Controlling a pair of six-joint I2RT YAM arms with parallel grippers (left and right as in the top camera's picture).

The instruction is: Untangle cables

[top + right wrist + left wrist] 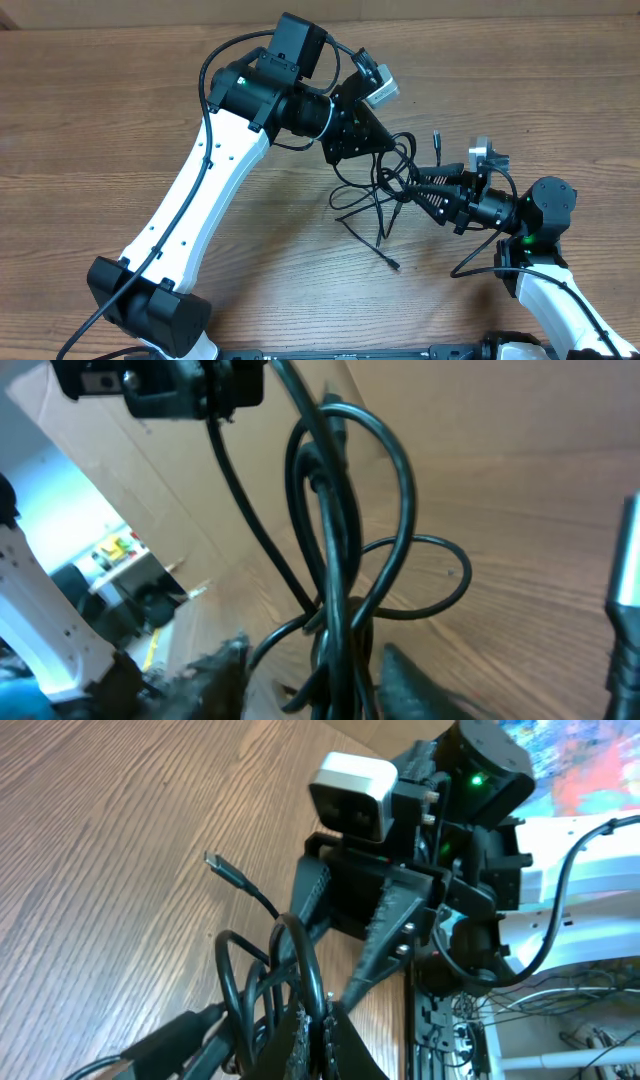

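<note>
Looking down from overhead, the cables sit a bit right of the middle of the table, bunched in a loose knot of loops right between the two pincers. The left gripper comes in from the far side and is clamped tight on the upper part of the bundle. In its wrist view the left gripper has its fingers pressed together with the cords looping up out of them.

The right gripper reaches in from the right at about the same height as the knot. From its own camera the right gripper has its jaws standing apart, with several strands running down between the fingers. They're blurry, but I think I see a gap on each side.

A couple of tails trail free. One plug end lies out toward the near side and another plug pokes up on the far-right side of the knot.

Room-wise, there's a big stretch of bare wood to the left and at the far right. The knot is well away from the far edge. On the near side, the left arm's white link cuts diagonally across the lower left.
</note>
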